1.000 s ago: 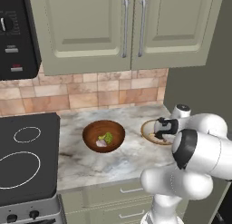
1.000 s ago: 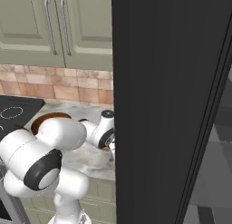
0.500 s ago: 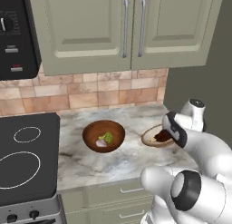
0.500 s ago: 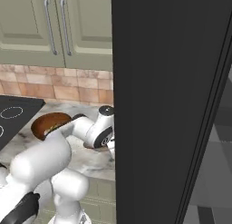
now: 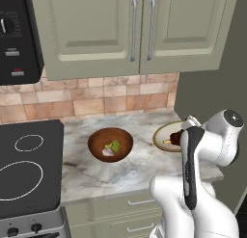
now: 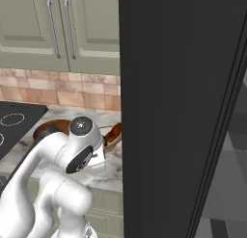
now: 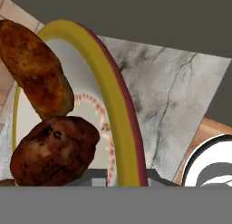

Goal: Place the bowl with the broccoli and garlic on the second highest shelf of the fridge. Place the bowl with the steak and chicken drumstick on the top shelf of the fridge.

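At a marble bench (image 5: 140, 165) beside the black fridge (image 6: 183, 112), the robot's jaws are clenched on the yellow rim of the meat bowl (image 5: 166, 135), which is held tilted above the bench's right end, largely hidden behind the white arm in the left base view. The hand view shows the chicken drumstick (image 7: 34, 66) and the steak (image 7: 54, 150) inside that bowl, both cut off at the frame's edges. The brown bowl (image 5: 110, 144) with the broccoli (image 5: 115, 146) stands apart to the left, near the stovetop (image 5: 26, 169); the pale piece beside the floret is too small to identify.
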Tool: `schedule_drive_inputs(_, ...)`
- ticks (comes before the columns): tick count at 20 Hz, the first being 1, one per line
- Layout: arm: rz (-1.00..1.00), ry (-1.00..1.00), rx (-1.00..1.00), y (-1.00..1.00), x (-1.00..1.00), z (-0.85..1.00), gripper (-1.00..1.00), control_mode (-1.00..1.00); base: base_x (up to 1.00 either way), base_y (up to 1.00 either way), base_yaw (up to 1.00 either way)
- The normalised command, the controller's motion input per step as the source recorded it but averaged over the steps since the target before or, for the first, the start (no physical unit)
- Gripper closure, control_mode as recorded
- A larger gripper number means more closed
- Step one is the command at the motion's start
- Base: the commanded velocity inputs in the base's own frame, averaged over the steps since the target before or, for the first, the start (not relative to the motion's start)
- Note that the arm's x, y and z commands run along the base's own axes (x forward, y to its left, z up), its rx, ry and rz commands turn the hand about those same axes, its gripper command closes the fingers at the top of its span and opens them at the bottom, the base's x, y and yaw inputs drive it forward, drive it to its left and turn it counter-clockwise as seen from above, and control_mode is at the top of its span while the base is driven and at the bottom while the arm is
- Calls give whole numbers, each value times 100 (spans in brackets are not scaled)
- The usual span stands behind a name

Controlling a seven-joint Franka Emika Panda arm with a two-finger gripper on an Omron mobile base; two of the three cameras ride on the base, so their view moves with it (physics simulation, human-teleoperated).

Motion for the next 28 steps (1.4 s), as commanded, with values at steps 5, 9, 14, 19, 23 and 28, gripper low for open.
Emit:
schedule_drive_inputs(5,-12,-30,24,16,-90,80,100,-100,0,0,0)
schedule_drive_inputs(9,-2,-3,0,1,-24,5,100,-100,0,0,0)
schedule_drive_inputs(14,1,0,0,13,-20,0,100,-100,0,0,0)
schedule_drive_inputs(19,0,0,0,0,0,0,100,100,-86,23,-1)
schedule_drive_inputs(23,0,0,0,0,0,0,100,100,-100,5,-14)
schedule_drive_inputs(28,0,0,0,0,0,0,100,100,-100,0,-25)
